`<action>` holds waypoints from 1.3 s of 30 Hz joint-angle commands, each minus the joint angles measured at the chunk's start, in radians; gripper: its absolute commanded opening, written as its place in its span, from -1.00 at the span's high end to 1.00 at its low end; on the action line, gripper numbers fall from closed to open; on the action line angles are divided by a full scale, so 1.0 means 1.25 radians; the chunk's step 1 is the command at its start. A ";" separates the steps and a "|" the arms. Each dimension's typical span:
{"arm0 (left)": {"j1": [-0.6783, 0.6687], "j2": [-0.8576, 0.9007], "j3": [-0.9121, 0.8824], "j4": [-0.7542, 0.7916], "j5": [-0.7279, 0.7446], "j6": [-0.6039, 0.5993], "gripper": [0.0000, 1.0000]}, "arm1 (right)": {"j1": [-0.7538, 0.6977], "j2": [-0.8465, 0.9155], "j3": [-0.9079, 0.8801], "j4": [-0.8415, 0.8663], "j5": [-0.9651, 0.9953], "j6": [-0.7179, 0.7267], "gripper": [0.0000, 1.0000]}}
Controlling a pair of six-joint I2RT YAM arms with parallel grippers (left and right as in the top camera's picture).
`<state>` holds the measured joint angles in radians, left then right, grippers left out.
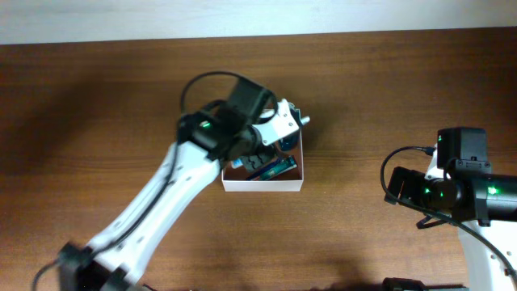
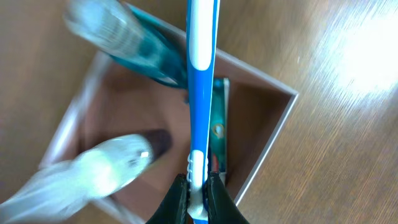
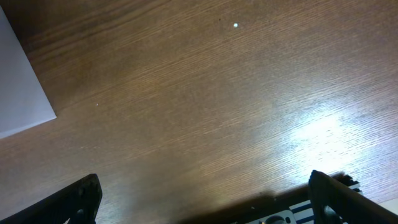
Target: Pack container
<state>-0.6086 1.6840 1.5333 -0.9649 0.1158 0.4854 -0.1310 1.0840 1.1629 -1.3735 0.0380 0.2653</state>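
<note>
The container (image 1: 262, 184) is a square shallow box with white walls and a reddish-brown inside, at mid-table. In the left wrist view its right wall (image 2: 268, 144) runs diagonally. My left gripper (image 2: 198, 186) is shut on a blue-and-white toothbrush (image 2: 200, 74), held lengthwise just over the box. In the overhead view the left wrist (image 1: 271, 133) covers the box's back half. Inside lie a teal bottle (image 2: 149, 56), a flat teal pack (image 2: 219, 134) and a blurred white item (image 2: 106, 168). My right gripper (image 3: 205, 186) is open and empty over bare wood, far right of the box (image 1: 393, 186).
The table is brown wood; its far edge meets a pale wall at the top of the overhead view (image 1: 258, 16). A white surface (image 3: 18, 93) shows at the left edge of the right wrist view. The left arm (image 1: 153, 210) stretches from the bottom left.
</note>
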 commanded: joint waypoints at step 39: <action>0.298 -0.206 -0.011 0.011 -0.188 -0.262 -0.57 | 0.191 0.065 0.043 0.291 0.030 -0.042 -0.97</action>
<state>-0.3504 1.4025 1.5185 -0.9604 -0.1387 0.2775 0.0441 1.1130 1.1839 -1.0718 0.0429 0.2478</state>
